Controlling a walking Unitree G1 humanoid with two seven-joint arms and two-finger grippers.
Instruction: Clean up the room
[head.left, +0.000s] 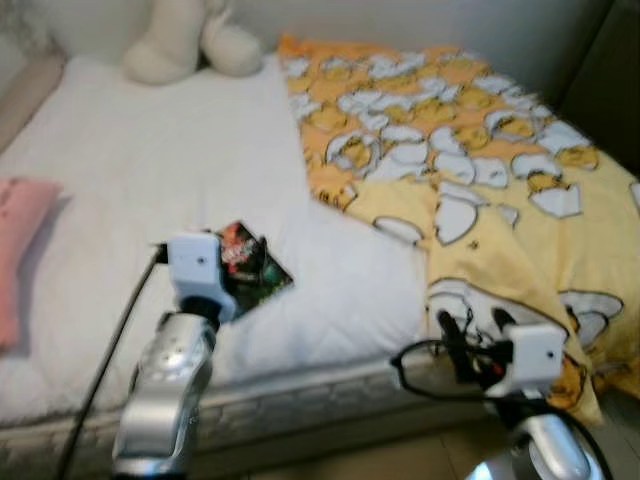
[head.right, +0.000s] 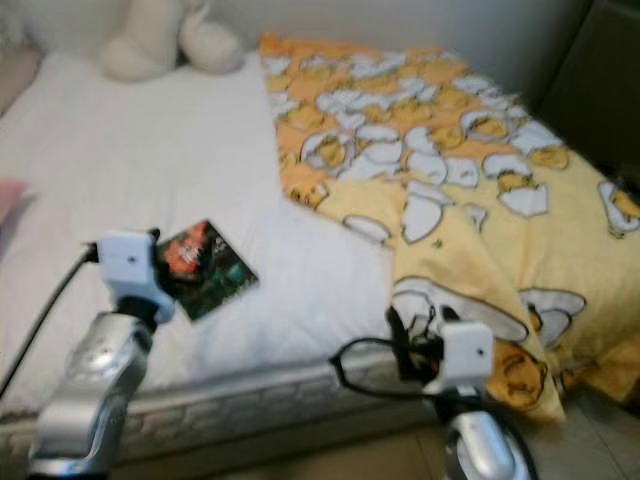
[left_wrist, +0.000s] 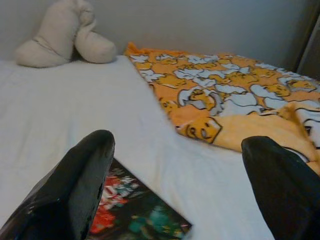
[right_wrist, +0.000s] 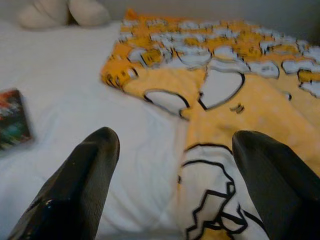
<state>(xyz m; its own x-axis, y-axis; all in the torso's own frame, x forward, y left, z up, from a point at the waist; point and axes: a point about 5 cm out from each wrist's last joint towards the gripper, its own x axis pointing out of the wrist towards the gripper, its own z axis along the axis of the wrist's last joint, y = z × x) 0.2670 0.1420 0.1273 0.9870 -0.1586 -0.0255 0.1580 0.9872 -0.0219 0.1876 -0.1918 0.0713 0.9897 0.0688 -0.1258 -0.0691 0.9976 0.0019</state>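
Approach step | left gripper (left_wrist: 175, 165) wide above book (head.left: 252, 262) | right gripper (right_wrist: 175, 165) wide near blanket (head.left: 470, 160) | next: lower, grasp book

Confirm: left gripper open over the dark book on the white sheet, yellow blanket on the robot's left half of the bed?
Not quite. The yellow blanket covers the robot's right half of the bed, as the left eye view shows. The rest holds: the left gripper is open over the dark book on the white sheet.

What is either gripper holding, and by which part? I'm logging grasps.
Nothing is held. The left gripper is open above the book on the bed; the right gripper is open over the yellow blanket.
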